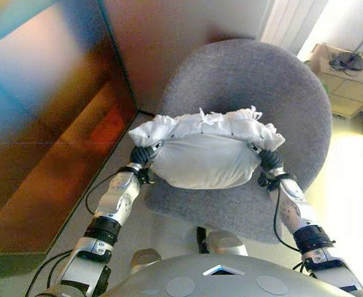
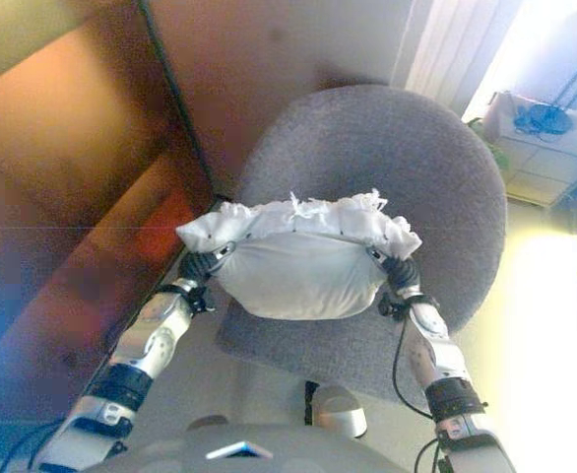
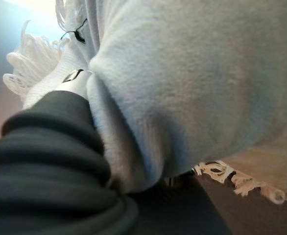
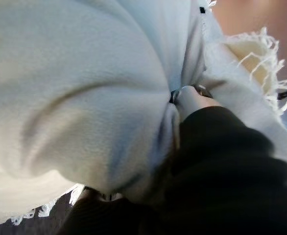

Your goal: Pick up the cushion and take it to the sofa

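From the left eye view, the cushion (image 1: 205,154) sits mid-frame, lifted between my left hand (image 1: 142,154) and right hand (image 1: 269,159), over a grey chair (image 1: 293,93).

The right eye view shows the same, fringe uppermost; no sofa in sight.

In my left wrist view, the fingers are buried in fabric; I cannot tell their curl.

My right wrist view hides them likewise. The soft cushion could sag and slip from between my hands while I carry it.
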{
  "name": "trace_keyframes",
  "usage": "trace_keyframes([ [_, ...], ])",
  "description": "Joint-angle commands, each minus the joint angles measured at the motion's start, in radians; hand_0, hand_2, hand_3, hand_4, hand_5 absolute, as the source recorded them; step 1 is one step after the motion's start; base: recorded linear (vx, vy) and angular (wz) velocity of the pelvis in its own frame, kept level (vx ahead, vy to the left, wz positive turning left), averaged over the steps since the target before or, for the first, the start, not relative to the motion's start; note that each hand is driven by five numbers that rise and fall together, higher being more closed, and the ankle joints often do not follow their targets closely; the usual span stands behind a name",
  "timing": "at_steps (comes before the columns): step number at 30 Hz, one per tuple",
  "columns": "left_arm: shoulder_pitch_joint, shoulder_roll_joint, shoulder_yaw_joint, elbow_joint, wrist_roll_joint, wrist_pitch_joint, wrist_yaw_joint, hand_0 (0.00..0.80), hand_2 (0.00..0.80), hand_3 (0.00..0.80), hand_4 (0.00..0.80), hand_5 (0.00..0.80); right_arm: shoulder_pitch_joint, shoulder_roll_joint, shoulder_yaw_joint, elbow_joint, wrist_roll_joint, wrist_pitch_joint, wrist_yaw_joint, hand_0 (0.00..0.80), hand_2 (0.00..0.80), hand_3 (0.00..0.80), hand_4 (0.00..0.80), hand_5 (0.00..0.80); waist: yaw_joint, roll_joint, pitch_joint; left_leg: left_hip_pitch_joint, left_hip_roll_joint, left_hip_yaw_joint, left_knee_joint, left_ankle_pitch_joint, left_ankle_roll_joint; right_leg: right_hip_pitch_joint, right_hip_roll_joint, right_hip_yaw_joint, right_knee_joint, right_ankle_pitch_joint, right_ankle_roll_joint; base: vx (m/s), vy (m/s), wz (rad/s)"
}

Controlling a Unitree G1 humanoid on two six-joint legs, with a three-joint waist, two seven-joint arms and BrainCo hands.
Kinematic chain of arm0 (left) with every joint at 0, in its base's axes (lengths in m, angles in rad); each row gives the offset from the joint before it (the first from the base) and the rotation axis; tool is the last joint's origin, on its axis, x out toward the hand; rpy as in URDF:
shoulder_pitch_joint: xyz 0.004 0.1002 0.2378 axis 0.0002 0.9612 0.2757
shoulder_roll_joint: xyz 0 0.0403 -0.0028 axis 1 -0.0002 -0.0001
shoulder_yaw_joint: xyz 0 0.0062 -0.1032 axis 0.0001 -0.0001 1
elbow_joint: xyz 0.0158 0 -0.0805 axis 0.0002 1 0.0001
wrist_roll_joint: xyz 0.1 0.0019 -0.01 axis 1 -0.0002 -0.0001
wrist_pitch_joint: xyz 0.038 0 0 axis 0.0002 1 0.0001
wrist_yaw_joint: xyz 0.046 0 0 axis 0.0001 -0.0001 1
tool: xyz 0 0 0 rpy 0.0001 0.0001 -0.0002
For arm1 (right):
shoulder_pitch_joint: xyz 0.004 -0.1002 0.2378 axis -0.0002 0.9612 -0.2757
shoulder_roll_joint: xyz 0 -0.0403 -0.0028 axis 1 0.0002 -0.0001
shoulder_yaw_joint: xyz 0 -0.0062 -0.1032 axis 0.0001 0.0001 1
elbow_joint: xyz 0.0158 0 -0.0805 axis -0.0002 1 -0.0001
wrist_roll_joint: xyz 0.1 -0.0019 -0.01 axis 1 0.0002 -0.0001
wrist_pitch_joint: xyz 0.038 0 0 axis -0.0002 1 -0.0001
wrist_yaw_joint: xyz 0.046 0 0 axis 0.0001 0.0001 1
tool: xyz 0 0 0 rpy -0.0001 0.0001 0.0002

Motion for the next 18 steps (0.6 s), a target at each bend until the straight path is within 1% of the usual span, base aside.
trace_keyframes([
  [1,-0.130,-0.016,-0.027,-0.017,-0.026,-0.079,-0.006,0.800,0.800,0.800,0.800,0.800,-0.110,0.013,-0.013,-0.068,0.042,-0.053,0.002,0.800,0.800,0.800,0.800,0.800,0.040,0.012,-0.049,-0.043,0.010,0.023,0.019,0.137,-0.024,0.048,-0.037,0.022,0.014,-0.030,0.111,0.025,0.114,-0.15],
  [3,-0.150,-0.015,-0.036,-0.005,-0.023,-0.078,0.007,0.800,0.800,0.800,0.800,0.800,-0.137,0.008,-0.011,-0.062,0.067,-0.062,-0.025,0.800,0.800,0.800,0.800,0.800,0.037,0.018,-0.048,-0.030,0.006,0.025,0.018,0.122,-0.019,0.041,-0.042,0.022,0.036,-0.037,0.114,0.032,0.167,-0.42],
  [4,-0.161,-0.016,-0.043,0.010,-0.014,-0.083,0.014,0.800,0.800,0.800,0.800,0.800,-0.150,0.010,-0.020,-0.059,0.087,-0.063,-0.031,0.800,0.800,0.800,0.800,0.800,0.029,0.025,-0.048,-0.018,0.007,0.042,0.017,0.112,-0.014,0.034,-0.046,0.023,0.055,-0.044,0.117,0.044,0.191,-0.22],
  [5,-0.169,-0.014,-0.048,0.022,-0.004,-0.087,0.019,0.800,0.800,0.800,0.800,0.800,-0.155,0.010,-0.028,-0.056,0.107,-0.065,-0.035,0.800,0.800,0.800,0.800,0.800,0.026,0.029,-0.049,-0.010,0.006,0.050,0.013,0.108,-0.011,0.031,-0.049,0.024,0.066,-0.047,0.120,0.052,0.188,-0.06],
  [8,-0.195,-0.010,-0.067,0.041,0.013,-0.085,0.026,0.800,0.800,0.800,0.800,0.800,-0.154,0.018,-0.059,-0.037,0.118,-0.075,-0.042,0.800,0.800,0.800,0.800,0.800,0.021,0.036,-0.053,0.005,-0.020,0.062,-0.008,0.100,0.008,0.021,-0.064,0.025,0.107,-0.043,0.142,0.041,0.179,0.04],
  [9,-0.204,-0.009,-0.079,0.041,0.024,-0.081,0.034,0.800,0.800,0.800,0.800,0.800,-0.156,0.020,-0.064,-0.023,0.108,-0.085,-0.052,0.800,0.800,0.800,0.800,0.800,0.023,0.038,-0.051,0.002,-0.038,0.051,-0.009,0.092,0.022,0.005,-0.072,0.032,0.148,-0.036,0.152,0.005,0.159,0.03],
  [10,-0.209,-0.007,-0.083,0.041,0.025,-0.078,0.037,0.800,0.800,0.800,0.800,0.800,-0.160,0.020,-0.065,-0.017,0.107,-0.091,-0.056,0.800,0.800,0.800,0.800,0.800,0.026,0.039,-0.048,-0.003,-0.045,0.047,-0.004,0.086,0.029,-0.009,-0.077,0.035,0.180,-0.034,0.154,-0.016,0.201,0.05],
  [11,-0.216,0.000,-0.089,0.040,0.021,-0.072,0.040,0.800,0.800,0.800,0.800,0.800,-0.164,0.018,-0.068,-0.010,0.116,-0.094,-0.066,0.800,0.800,0.800,0.800,0.800,0.031,0.040,-0.039,-0.014,-0.058,0.041,0.012,0.070,0.043,-0.037,-0.089,0.034,0.250,-0.026,0.154,-0.024,0.194,0.06],
  [13,-0.225,0.007,-0.092,0.052,0.008,-0.063,0.027,0.800,0.800,0.800,0.800,0.800,-0.171,0.015,-0.086,0.019,0.139,-0.094,-0.083,0.800,0.800,0.800,0.800,0.800,0.042,0.045,-0.028,-0.025,-0.077,0.034,0.033,0.049,0.064,-0.080,-0.114,0.027,0.366,0.003,0.147,0.006,0.217,0.03],
  [14,-0.229,0.005,-0.098,0.063,0.011,-0.062,0.012,0.800,0.800,0.800,0.800,0.800,-0.177,0.015,-0.093,0.042,0.154,-0.099,-0.092,0.800,0.800,0.800,0.800,0.800,0.046,0.048,-0.024,-0.021,-0.083,0.030,0.036,0.042,0.070,-0.104,-0.120,0.033,0.430,0.028,0.144,0.065,0.174,0.06],
  [15,-0.230,0.005,-0.105,0.070,0.015,-0.061,0.003,0.800,0.800,0.800,0.800,0.800,-0.178,0.015,-0.096,0.055,0.164,-0.102,-0.100,0.800,0.800,0.800,0.800,0.800,0.047,0.048,-0.023,-0.015,-0.089,0.029,0.037,0.038,0.074,-0.120,-0.120,0.038,0.461,0.044,0.143,0.082,0.126,0.13],
  [16,-0.230,0.005,-0.110,0.072,0.015,-0.061,0.000,0.800,0.800,0.800,0.800,0.800,-0.179,0.015,-0.097,0.061,0.167,-0.104,-0.106,0.800,0.800,0.800,0.800,0.800,0.049,0.047,-0.023,-0.011,-0.092,0.030,0.037,0.036,0.076,-0.127,-0.120,0.040,0.468,0.050,0.142,0.113,0.075,0.22],
  [18,-0.237,0.004,-0.125,0.071,0.014,-0.045,-0.001,0.800,0.800,0.800,0.800,0.800,-0.180,0.014,-0.102,0.085,0.166,-0.104,-0.124,0.800,0.800,0.800,0.800,0.800,0.049,0.034,-0.028,0.006,-0.105,0.029,0.032,0.031,0.074,-0.123,-0.128,0.039,0.396,0.071,0.144,0.142,0.009,0.17],
])
